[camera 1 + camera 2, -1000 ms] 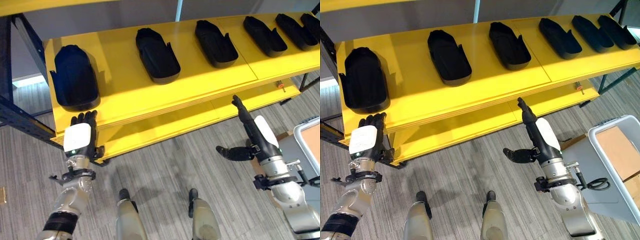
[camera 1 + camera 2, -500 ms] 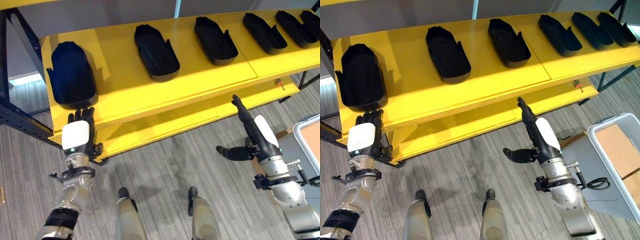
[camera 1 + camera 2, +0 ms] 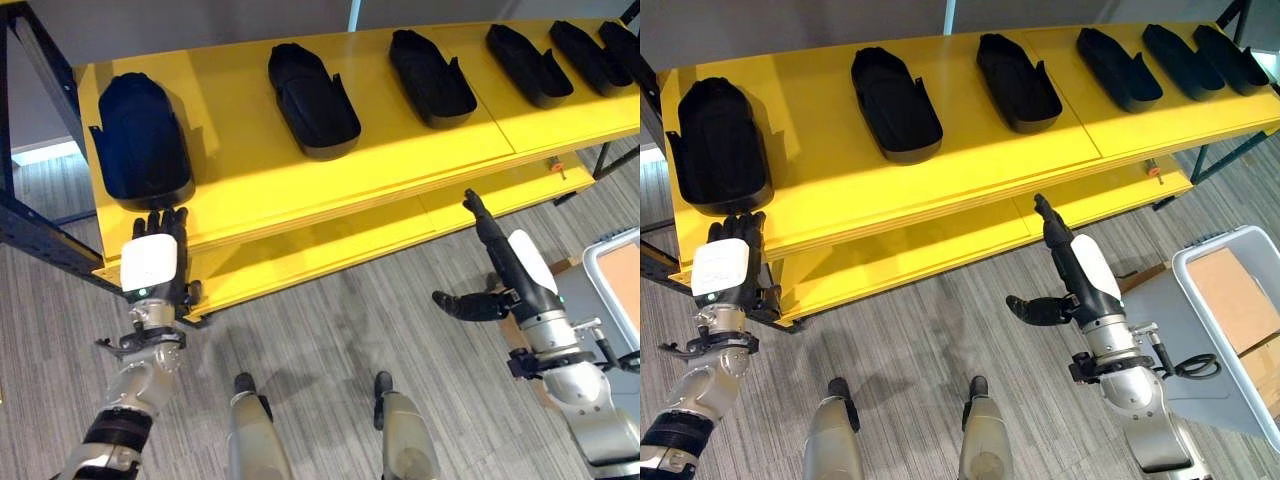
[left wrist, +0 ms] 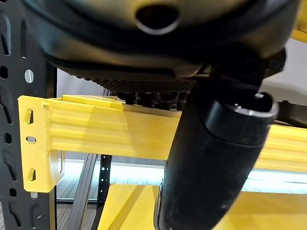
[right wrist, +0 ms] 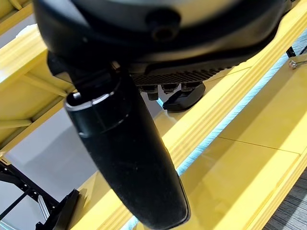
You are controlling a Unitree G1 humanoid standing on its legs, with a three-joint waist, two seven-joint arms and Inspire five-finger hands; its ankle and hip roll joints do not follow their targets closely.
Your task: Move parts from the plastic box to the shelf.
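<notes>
- Parts (image 3: 312, 100): six black moulded shells in a row on the yellow shelf (image 3: 250, 190), upper frame; probably light, stiff, smooth. Grip by the side rims.
- Left hand (image 3: 150, 265), lower left: fingers straight, at the shelf edge.
- Right hand (image 3: 1080, 270): fingers extended, empty.
- Box (image 3: 1230, 300), right edge.

Both arms raised forward, hands empty.
Left hand (image 3: 150, 262): back upward, fingers straight. Right hand (image 3: 505, 270): turned edge-on, fingers (image 3: 477, 214) extended forward, thumb (image 3: 458, 305) spread out toward the left.
</notes>
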